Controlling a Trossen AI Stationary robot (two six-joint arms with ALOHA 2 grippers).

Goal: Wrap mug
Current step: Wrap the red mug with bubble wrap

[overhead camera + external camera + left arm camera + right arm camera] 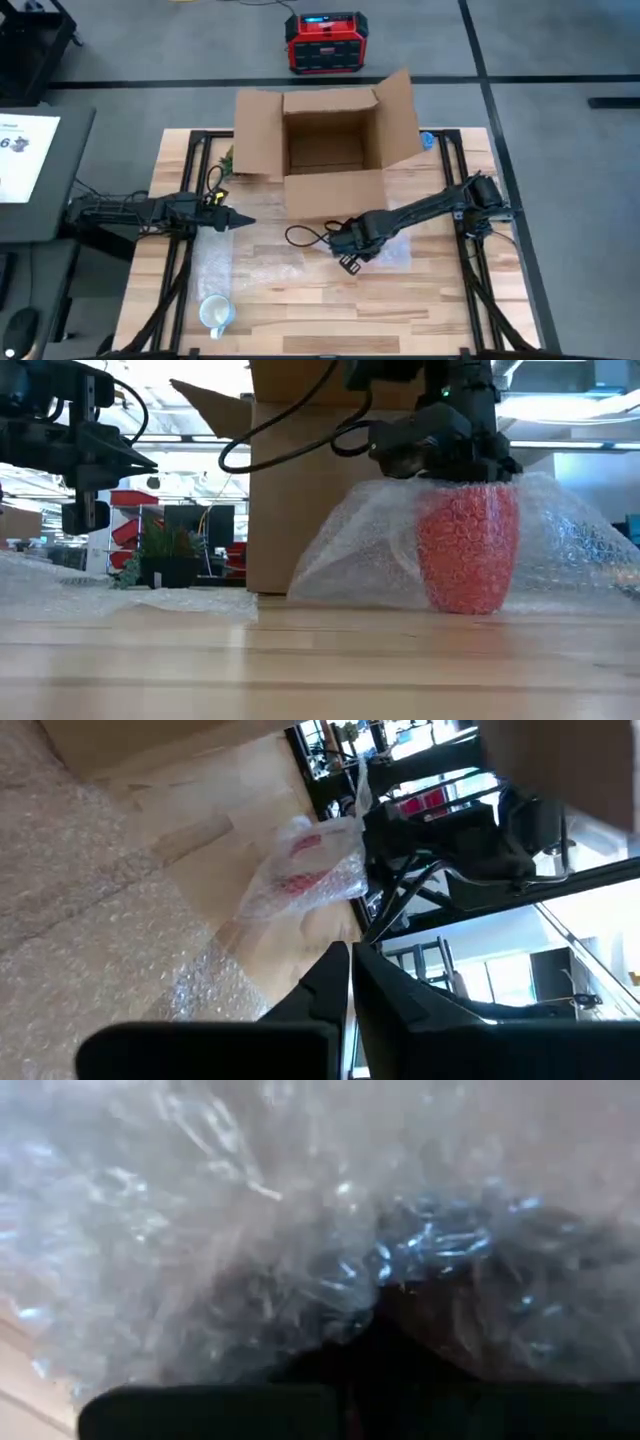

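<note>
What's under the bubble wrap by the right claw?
A red mug stands upright under the bubble wrap, its colour showing through. The right claw presses on top, hiding the rim; the handle cannot be seen through the wrap.

Left gripper [243, 221] closed, raised.

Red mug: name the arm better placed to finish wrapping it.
Right. Its hand sits on top of the red mug, pressing the bubble wrap. The left hand hangs apart, fingers together.
</note>
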